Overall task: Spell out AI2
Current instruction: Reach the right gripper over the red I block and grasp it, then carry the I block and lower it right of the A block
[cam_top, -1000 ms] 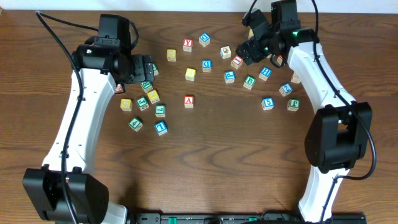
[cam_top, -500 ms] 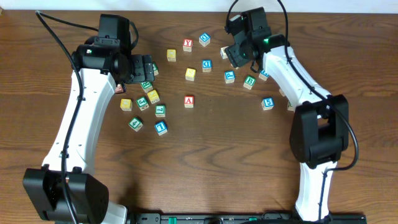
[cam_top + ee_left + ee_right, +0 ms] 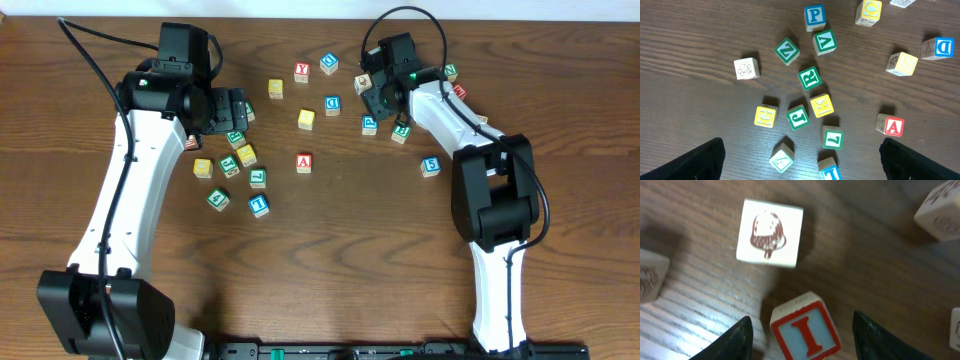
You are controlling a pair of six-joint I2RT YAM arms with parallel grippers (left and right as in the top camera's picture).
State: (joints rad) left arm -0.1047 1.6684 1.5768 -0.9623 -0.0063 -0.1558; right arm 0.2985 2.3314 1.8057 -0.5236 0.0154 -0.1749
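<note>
The red-framed I cube lies on the table between the fingers of my right gripper. The jaws are open, with a gap on each side of the cube. In the overhead view the right gripper covers this cube at the back of the table. The red-framed A cube sits alone near the table's middle, and it also shows at the right of the left wrist view as the A cube. My left gripper hangs open above a cluster of letter cubes, holding nothing. I cannot tell which blue cube bears the 2.
A white cube with a brown picture lies just beyond the I. Several green, yellow and blue cubes crowd under the left gripper, among them a blue-framed cube with a 1-like stroke. More cubes lie around the right arm, such as a blue D.
The right arm has swung left along the back of the table and come down over the I cube, its jaws narrowing. The left arm has not moved.
</note>
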